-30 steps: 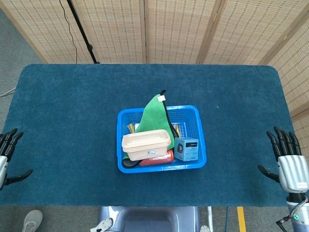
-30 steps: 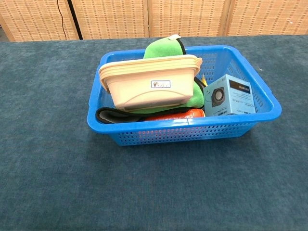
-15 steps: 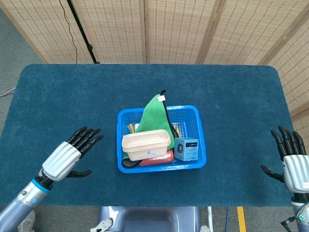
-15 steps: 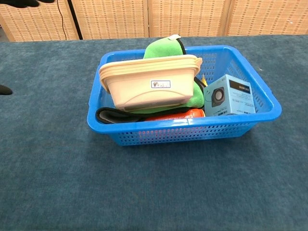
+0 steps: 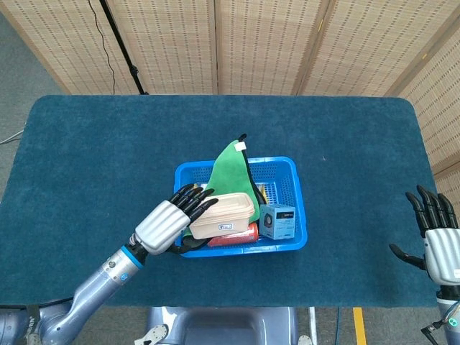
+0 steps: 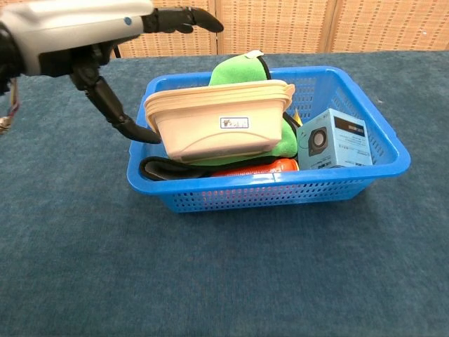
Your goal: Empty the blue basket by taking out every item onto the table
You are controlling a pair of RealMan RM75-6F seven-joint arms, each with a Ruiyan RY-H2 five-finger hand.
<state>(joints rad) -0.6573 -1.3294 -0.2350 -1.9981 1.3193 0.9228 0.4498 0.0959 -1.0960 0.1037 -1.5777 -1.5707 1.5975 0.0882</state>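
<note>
- Nothing looks to be out yet: the blue perforated plastic basket (image 5: 286, 170) sits mid-table on the dark blue felt-covered table (image 5: 93, 158) with everything inside it, so the whole unloading is left
- On top lies the beige lidded plastic food box (image 6: 219, 123), lid up and slightly tilted, its labelled wall facing the robot and its long axis running left to right along the basket's length
- Beneath and behind it, a green cloth with black trim (image 5: 231, 169) rises to a point toward the far rim; a red cylindrical item (image 5: 236, 236) lies along the near wall, and a pale blue cardboard carton (image 6: 332, 139) stands at the right end
- The left hand (image 5: 171, 218) hovers at the box's left end, fingers spread, thumb just beside its side wall, holding nothing
- The right hand (image 5: 437, 241) waits at the table's right edge, well apart from the basket, fingers spread and empty
</note>
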